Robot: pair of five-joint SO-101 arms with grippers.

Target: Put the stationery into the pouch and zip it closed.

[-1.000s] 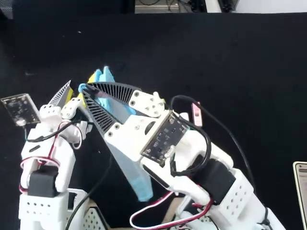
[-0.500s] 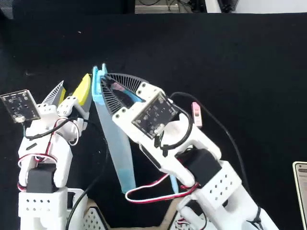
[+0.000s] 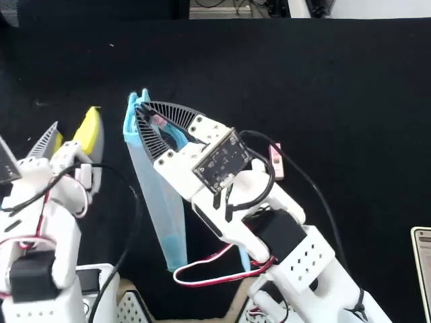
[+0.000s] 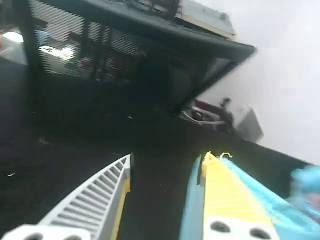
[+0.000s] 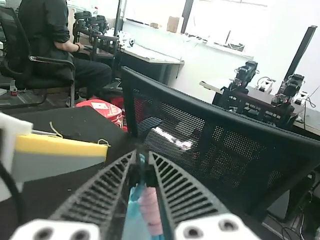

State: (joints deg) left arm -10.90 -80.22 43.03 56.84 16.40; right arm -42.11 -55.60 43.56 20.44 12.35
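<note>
Pouch (image 3: 158, 195) is serving as our landmark: pale blue, long and slim, its long axis running from the far end between our hands back toward the arm bases. Just left of that far end, our left hand (image 3: 73, 120) is gaping, released and empty. On the end itself our right hand (image 3: 139, 112) is clenching, grasping the pouch. Right of the pouch, a pink stationery piece (image 3: 275, 160) is lying on the desk (image 3: 337, 81), nearer our right arm.
</note>
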